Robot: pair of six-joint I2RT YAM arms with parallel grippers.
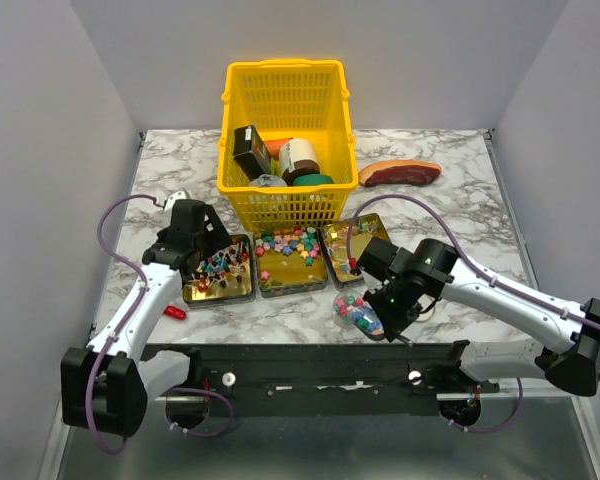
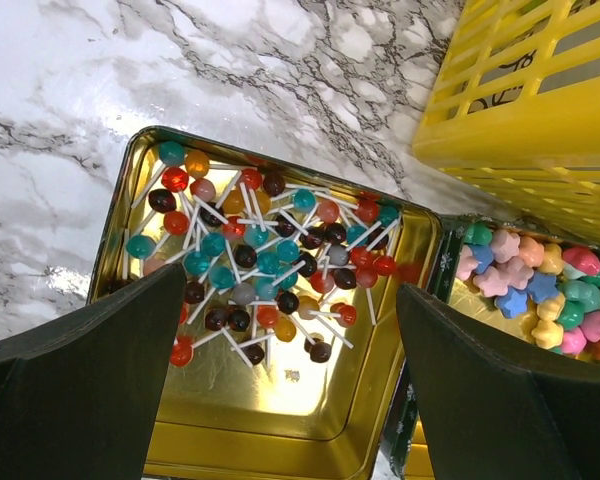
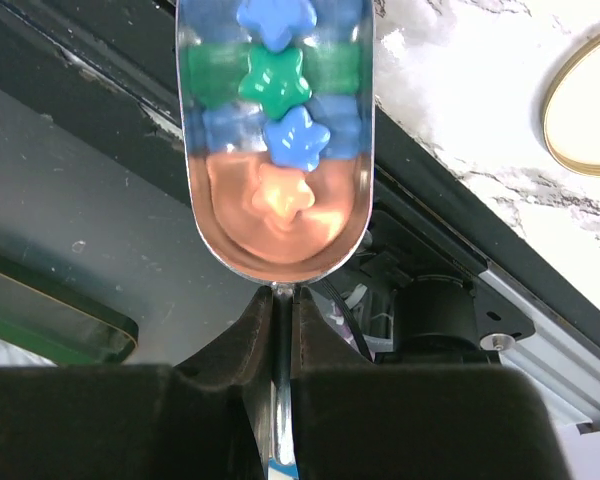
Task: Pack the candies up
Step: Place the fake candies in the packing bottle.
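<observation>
Several star candies [image 3: 273, 80] loaded in scoop [image 3: 325, 240], handle [image 3: 283, 300] pinched in right jaws; left jaws spread wide over lollipops [image 2: 250, 260]. Risks spilling off table [image 1: 460, 200] if tilted.

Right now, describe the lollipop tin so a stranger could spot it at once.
Find the yellow basket at the back of the marble table. In the row just in front of it, take the leftmost gold tin. Only it holds round lollipops on white sticks; its neighbour holds star-shaped sweets.
</observation>
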